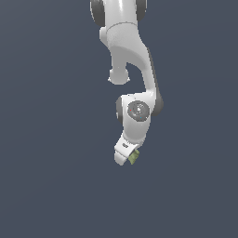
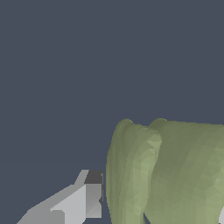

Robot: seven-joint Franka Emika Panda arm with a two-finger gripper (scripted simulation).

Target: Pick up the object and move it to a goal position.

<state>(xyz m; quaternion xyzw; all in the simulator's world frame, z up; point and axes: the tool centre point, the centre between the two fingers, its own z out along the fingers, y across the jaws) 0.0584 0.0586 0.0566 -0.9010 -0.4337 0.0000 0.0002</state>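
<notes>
Wrist view showed the claw clamped on the object, one finger beside it; carrying seemed underway, next calling for steady travel goalward.

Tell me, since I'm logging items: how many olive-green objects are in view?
1. The olive-green object sits at the gripper, beside one finger in the wrist view. None other shows.

The white arm hangs down from the frame's top centre. Below centre, its claw tilts, an olive-green object touching its tip.
</notes>
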